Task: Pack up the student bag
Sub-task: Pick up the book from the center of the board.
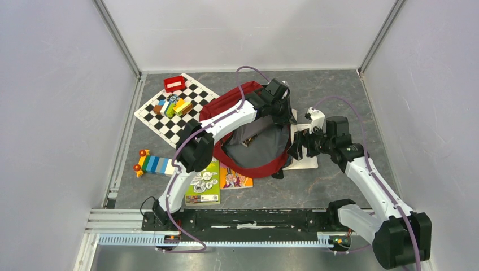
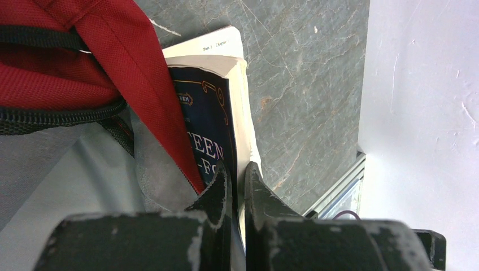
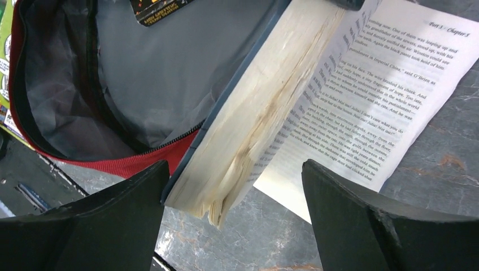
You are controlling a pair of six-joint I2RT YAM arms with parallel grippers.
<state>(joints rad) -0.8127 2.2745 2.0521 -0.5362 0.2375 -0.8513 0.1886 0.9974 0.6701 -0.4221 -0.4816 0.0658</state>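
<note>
Surface: grey stone-look table, boxed in by plain white walls.
Bag: one dark-red backpack lay mid-table, mouth open, grey lining showing.
In the way: one open paperback leaned at the bag's right rim, one page flat on the table.
Around: one chessboard mat, one red box, two booklets, green and orange.
Left gripper: jaws together at the book's cover; a pinch could not be confirmed.
Right gripper: jaws wide apart, straddling the book's end.
</note>
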